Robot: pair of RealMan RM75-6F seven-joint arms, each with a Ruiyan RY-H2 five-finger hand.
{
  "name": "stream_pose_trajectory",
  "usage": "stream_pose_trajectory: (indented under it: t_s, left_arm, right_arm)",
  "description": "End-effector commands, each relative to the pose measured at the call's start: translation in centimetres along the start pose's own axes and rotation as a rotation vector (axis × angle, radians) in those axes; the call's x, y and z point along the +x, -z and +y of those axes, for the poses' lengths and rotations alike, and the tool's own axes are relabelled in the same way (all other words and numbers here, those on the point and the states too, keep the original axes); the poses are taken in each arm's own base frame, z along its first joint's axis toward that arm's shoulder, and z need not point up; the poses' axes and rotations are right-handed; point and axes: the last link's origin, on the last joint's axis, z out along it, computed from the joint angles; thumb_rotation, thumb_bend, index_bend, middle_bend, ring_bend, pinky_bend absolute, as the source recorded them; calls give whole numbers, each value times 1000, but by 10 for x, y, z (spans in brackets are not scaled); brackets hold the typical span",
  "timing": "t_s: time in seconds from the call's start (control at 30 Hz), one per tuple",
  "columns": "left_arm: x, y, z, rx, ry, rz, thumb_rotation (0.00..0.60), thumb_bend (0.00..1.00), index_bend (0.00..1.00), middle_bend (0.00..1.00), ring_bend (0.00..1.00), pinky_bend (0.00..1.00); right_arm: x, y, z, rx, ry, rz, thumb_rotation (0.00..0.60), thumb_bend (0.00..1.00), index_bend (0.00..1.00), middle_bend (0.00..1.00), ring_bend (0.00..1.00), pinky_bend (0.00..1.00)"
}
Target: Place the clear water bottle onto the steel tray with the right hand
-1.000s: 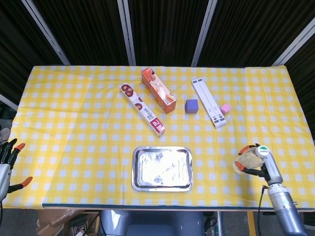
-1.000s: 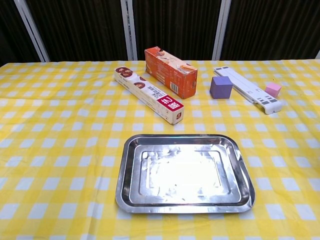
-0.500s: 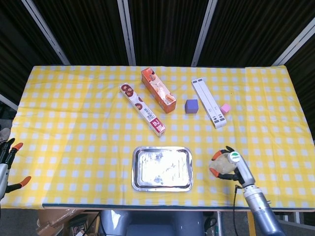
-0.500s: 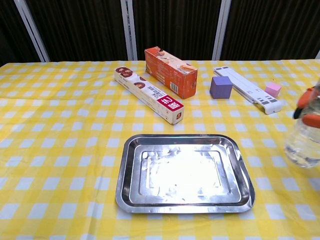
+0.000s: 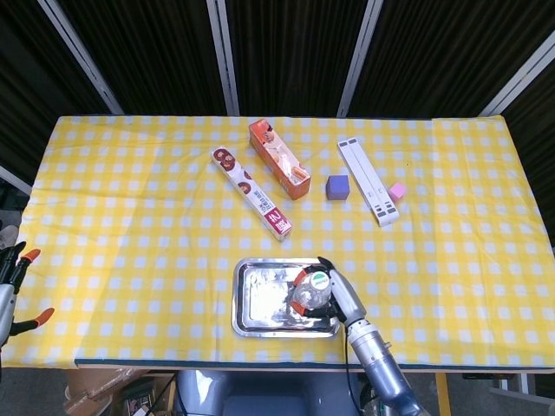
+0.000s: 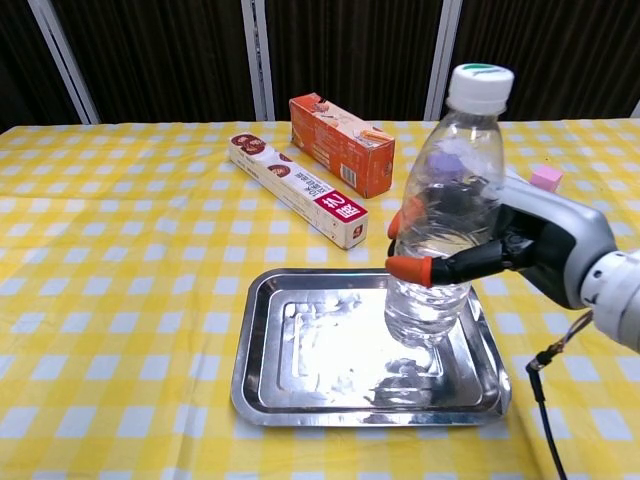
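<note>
We see the right hand gripping the clear water bottle around its middle, fingers wrapped on the body. The bottle stands upright, long axis vertical, over the right half of the steel tray. Its base may be above the tray floor or touching it; we cannot tell which. What remains, we judge, is a straight lowering and release. The left hand hangs open at the worktop's far left edge, well apart.

Water bottle upright over the steel tray, boxes behind.
</note>
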Motion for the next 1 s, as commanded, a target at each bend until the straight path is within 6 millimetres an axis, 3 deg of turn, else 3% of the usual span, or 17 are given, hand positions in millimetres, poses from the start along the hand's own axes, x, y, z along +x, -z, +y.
stream_pose_trajectory:
  t_s: [0.03,0.57,0.63,0.73,0.8,0.9,1.0]
  left_arm:
    - [-1,-1,0,0,4,-8,600,192,114,0,0,0]
    - [1,1,0,-9,4,-1,600,192,114,0,0,0]
    - [0,1,1,-10,3,-3,600,192,114,0,0,0]
    - [-1,0,2,-12,-2,-6,600,192,114,0,0,0]
    - [-1,0,3,-15,-4,-8,600,192,115,0,0,0]
    - [-2,1,3,-16,-7,-7,600,192,114,0,0,0]
    - [-2,0,3,-14,-7,-8,600,192,114,0,0,0]
  right_arm:
    - [-4,-11,0,-5,57,35,600,327,853,612,295,0]
    - [-14,-8,26,-87,29,20,600,326,853,612,295,0]
    - [-17,-6,28,-89,31,2,600,281,822,612,295,0]
    - [-19,-5,31,-93,40,-20,600,130,658,564,282,0]
    - [-21,-5,33,-98,44,-44,600,61,504,456,229,0]
    - [-25,-3,36,-110,38,-90,600,13,247,304,129,0]
    - [-25,-3,38,-128,31,-127,600,0,114,191,59,0]
